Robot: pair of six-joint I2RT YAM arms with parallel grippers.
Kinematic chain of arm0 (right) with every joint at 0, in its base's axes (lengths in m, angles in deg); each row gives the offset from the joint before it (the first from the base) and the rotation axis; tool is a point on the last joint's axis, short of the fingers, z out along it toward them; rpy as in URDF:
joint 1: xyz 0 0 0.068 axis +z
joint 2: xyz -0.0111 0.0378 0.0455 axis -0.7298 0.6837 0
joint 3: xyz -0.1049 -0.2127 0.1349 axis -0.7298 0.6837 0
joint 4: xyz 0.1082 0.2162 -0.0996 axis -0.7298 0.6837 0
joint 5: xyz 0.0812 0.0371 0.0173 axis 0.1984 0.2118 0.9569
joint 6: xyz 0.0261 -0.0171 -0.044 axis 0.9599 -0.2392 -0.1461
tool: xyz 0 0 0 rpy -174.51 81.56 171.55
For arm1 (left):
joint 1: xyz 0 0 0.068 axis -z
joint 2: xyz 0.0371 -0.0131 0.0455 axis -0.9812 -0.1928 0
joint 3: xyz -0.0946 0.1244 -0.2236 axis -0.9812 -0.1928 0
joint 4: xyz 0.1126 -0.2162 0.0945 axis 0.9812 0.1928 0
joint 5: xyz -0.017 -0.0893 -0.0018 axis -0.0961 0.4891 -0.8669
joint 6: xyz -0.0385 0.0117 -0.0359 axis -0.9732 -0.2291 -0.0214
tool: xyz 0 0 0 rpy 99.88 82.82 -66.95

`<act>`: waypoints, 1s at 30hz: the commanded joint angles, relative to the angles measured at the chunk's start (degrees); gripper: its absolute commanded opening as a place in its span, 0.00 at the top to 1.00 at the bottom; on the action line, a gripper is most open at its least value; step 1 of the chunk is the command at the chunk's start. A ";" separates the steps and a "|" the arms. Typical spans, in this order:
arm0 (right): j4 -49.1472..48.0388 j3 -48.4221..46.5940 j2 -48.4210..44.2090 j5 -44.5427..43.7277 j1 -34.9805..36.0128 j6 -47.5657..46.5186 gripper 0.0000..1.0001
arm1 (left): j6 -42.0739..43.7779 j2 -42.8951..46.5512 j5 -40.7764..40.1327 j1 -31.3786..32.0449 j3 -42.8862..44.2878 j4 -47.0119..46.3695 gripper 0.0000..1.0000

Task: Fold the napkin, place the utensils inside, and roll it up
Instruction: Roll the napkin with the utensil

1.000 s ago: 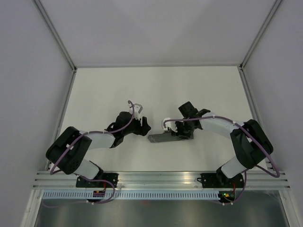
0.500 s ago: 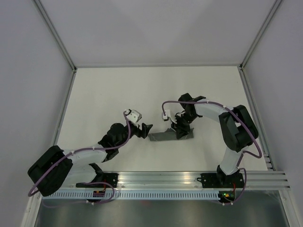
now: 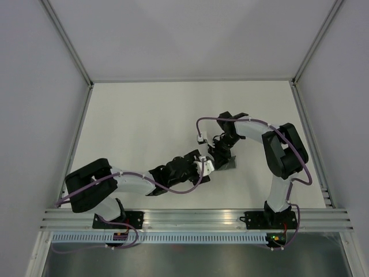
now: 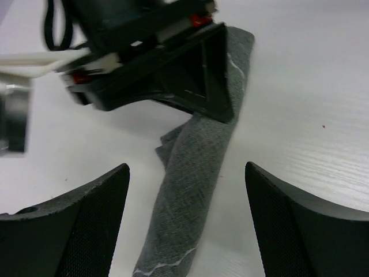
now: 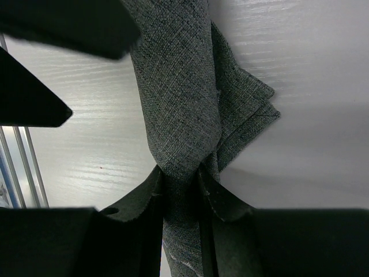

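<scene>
Napkin (image 5: 179, 98) rolled | pinched in right end effector (image 5: 183, 180) | left end effector (image 4: 185, 190) open, straddling it

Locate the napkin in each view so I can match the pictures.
Top external: the napkin lies right of centre, only its right end showing, beside the right hand.
Left wrist: napkin is a rolled grey strip from bottom centre upward.
Right wrist: napkin fills the centre, running top to bottom.
Shared landmark: the right hand, shut on the napkin.
</scene>
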 commanded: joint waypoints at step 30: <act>3.47 -1.94 8.87 -5.30 -2.41 -2.53 0.90 | 15.52 -18.17 -1.64 4.05 9.11 2.12 0.24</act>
